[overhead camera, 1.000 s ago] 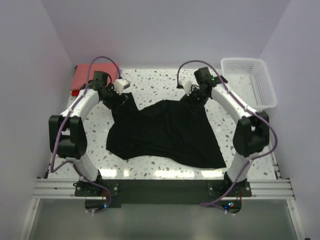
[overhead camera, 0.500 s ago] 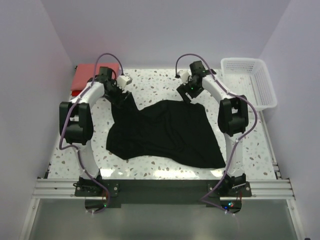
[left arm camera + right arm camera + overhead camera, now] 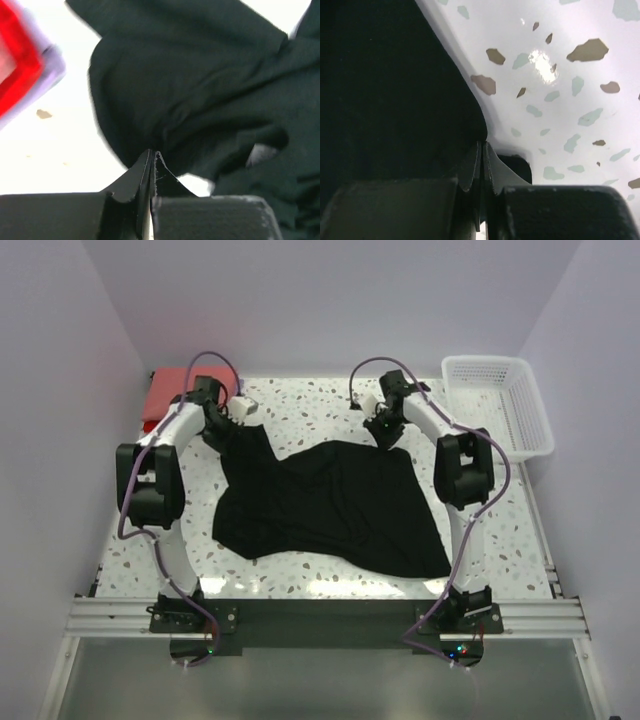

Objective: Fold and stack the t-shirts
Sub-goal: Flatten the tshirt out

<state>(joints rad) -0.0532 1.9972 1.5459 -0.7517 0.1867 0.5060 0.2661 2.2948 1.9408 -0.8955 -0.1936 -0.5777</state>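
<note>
Right gripper (image 3: 481,150): fingers (image 3: 496,167) pressed together at bottom centre, only a hairline between them. Black t-shirt (image 3: 385,90) filled the left half. Its edge curved down from the top and ran straight into the fingertips, pinched there. Right half was counter (image 3: 580,100), white with brown and grey-green flecks and one glare spot. A bit of the shirt sat just right of the tips.

black t-shirt (image 3: 330,505): spread, rumpled, centre | red t-shirt (image 3: 163,396): far-left corner

Matt cloth t-shirt (image 3: 330,505), glossy table (image 3: 318,405)
</note>
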